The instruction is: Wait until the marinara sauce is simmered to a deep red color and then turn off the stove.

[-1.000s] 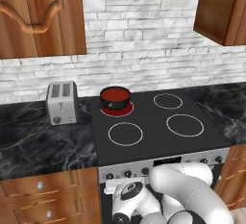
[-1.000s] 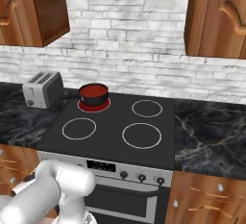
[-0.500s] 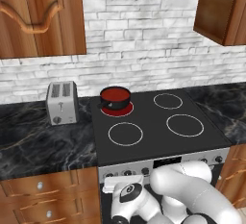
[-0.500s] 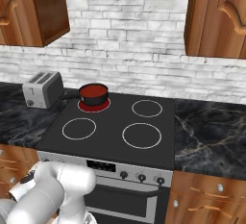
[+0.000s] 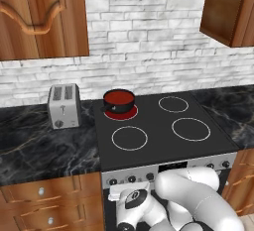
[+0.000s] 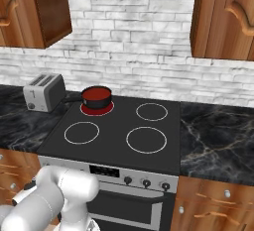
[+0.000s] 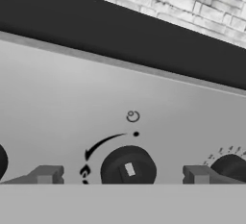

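The sauce (image 5: 119,97) sits deep red in a small black saucepan (image 5: 118,104) on the rear left burner (image 5: 120,113) of the stove (image 5: 163,131); that burner glows red, so the heat appears to be on. The waiting stage looks complete. The gripper (image 7: 122,175) is spread wide and holds nothing, its fingers either side of a dark knob (image 7: 128,168) on the steel front panel (image 7: 72,103), close but apart. Remaining: close on the knob and turn it off.
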Robot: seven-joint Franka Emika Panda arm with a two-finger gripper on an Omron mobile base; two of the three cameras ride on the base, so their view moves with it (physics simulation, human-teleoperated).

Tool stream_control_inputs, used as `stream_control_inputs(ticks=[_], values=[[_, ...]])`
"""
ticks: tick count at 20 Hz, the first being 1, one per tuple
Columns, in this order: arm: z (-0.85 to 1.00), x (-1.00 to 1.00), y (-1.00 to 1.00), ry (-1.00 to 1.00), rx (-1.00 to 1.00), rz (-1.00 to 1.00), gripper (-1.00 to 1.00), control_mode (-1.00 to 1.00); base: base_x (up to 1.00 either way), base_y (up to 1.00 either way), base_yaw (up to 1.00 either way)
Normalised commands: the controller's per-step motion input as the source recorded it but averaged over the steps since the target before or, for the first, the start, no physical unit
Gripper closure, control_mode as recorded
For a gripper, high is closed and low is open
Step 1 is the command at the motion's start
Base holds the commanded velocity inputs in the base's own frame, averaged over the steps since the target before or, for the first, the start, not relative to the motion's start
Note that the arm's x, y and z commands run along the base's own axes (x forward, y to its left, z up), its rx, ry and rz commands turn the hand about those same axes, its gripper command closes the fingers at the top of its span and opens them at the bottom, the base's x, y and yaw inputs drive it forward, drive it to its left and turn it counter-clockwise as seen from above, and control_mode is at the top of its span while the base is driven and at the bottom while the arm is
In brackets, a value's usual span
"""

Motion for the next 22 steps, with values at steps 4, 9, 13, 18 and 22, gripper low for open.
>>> stream_control_inputs(ticks=[4,9,13,18,22], values=[[0.0,0.03,-0.01,0.0,0.0,0.0,-1.0,-1.0,0.0,0.0,0.0],[0.0,0.03,0.0,0.0,0.0,0.0,1.0,-1.0,0.0,0.0,0.0],[0.0,0.0,0.0,0.0,0.0,0.0,1.0,-1.0,0.0,0.0,0.0],[0.0,0.05,-0.02,0.0,0.0,0.02,1.0,-1.0,0.0,0.0,0.0],[-0.04,0.24,-0.19,0.04,0.16,0.0,1.0,-1.0,0.0,0.0,0.0]])
